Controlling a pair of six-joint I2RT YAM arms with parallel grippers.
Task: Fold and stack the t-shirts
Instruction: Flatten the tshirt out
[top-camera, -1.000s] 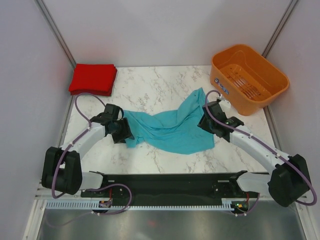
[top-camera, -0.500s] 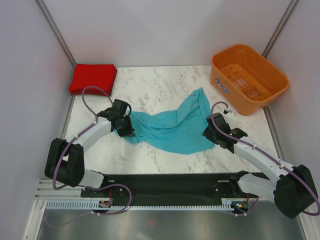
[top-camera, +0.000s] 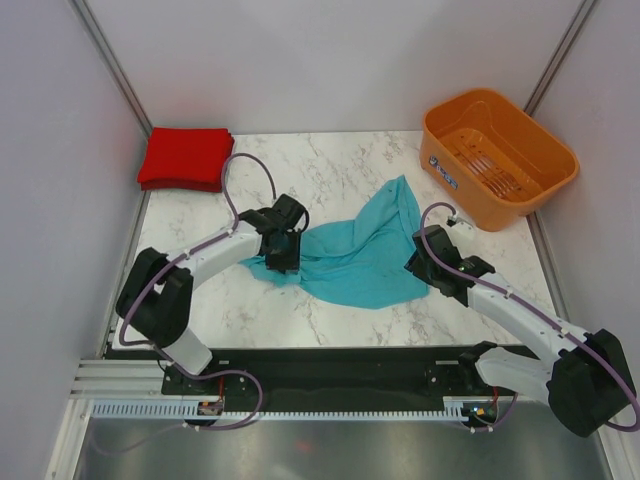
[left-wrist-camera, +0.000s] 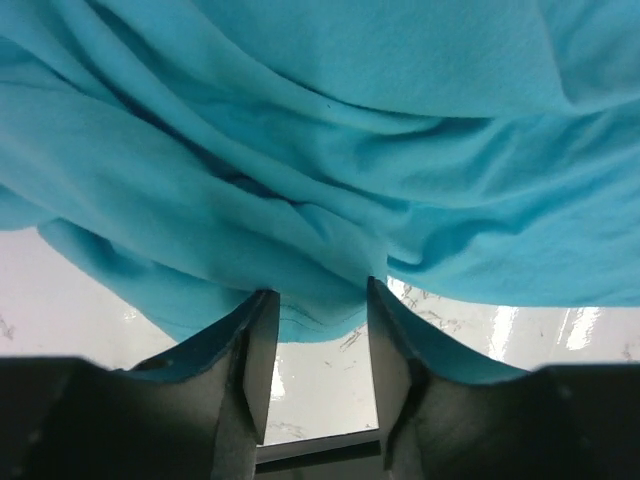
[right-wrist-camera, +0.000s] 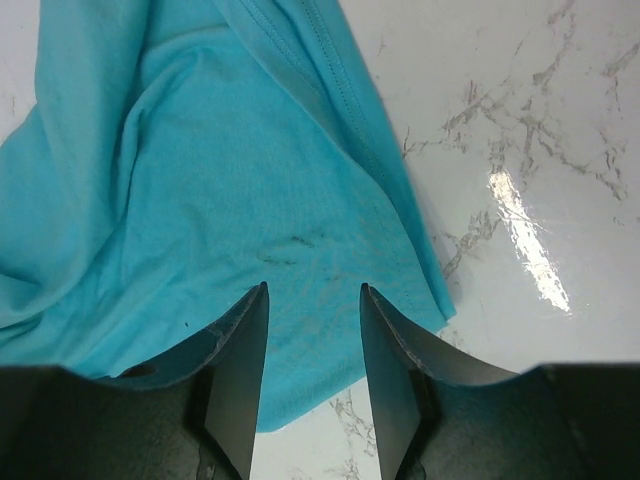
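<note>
A teal-blue t-shirt (top-camera: 352, 252) lies crumpled across the middle of the marble table, one end stretching toward the back right. My left gripper (top-camera: 284, 250) is at its bunched left end. In the left wrist view the jaws stand apart, and the shirt's hem (left-wrist-camera: 310, 315) hangs at the fingertips with bare table showing between them. My right gripper (top-camera: 425, 266) hovers open over the shirt's near right corner (right-wrist-camera: 300, 250), with nothing pinched. The red t-shirt (top-camera: 186, 157) lies folded at the back left corner.
An orange slotted basket (top-camera: 497, 150) stands at the back right, close behind the right arm. Grey walls enclose the table on both sides and behind. The black base rail (top-camera: 340, 365) runs along the near edge.
My left arm has swung right toward the centre, and the shirt's left end has bunched up with it. The right gripper sank a little over the shirt's right end, then held still.
</note>
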